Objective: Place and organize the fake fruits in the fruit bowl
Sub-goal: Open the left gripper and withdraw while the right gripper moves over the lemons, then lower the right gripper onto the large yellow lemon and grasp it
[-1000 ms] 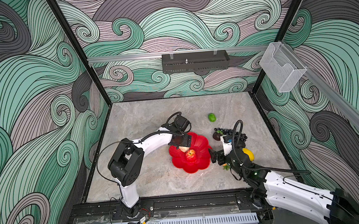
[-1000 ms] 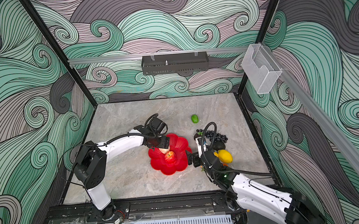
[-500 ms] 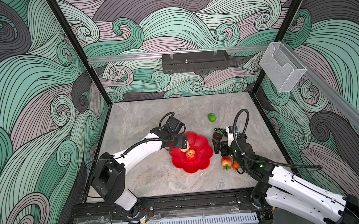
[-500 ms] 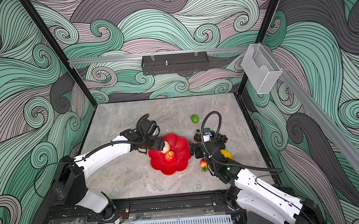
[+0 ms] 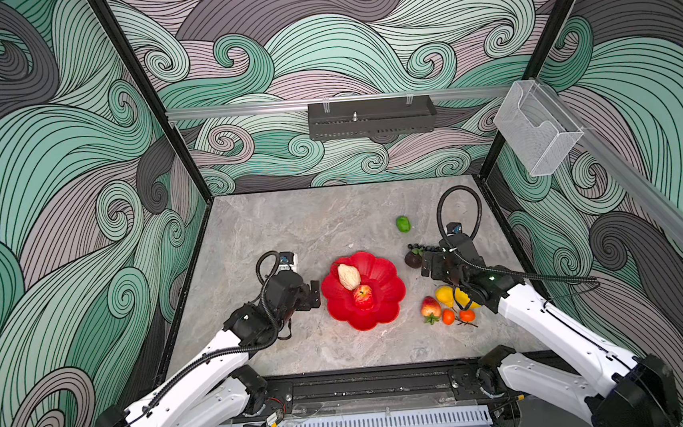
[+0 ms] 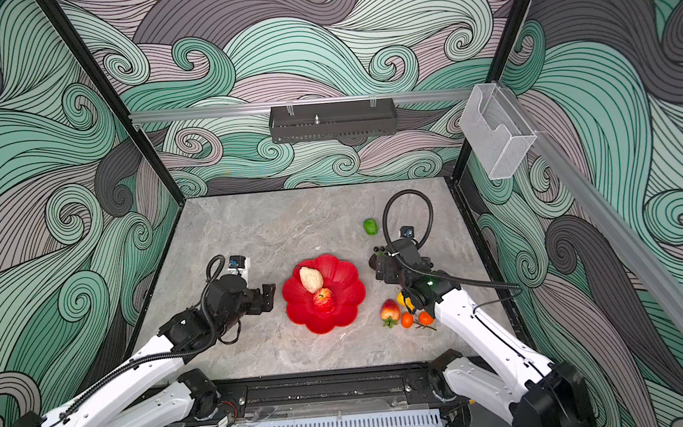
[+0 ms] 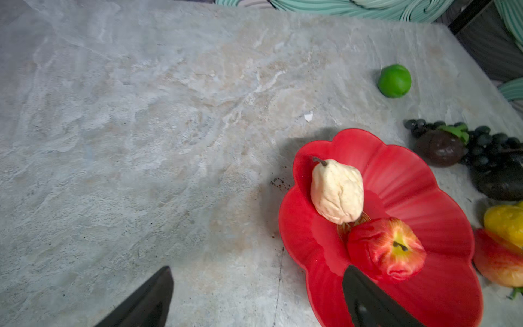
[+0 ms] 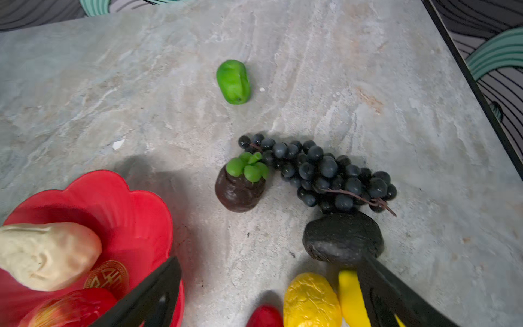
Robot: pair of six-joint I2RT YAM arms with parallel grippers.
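Fruit bowl (image 5: pixel 382 270) just beside left gripper (image 5: pixel 316 295)

The fruit bowl (image 5: pixel 385 267) is glossy red with a gold mark (image 8: pixel 106 276). The apple (image 5: pixel 363 295) in it is red and yellow. At 1 o'clock from it the lime (image 5: pixel 403 223) is bright green. The walls (image 5: pixel 36 163) carry green, mauve and grey swirls.

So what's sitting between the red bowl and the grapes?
The mangosteen, beside the grapes, apart from the bowl; the right wrist view shows it.
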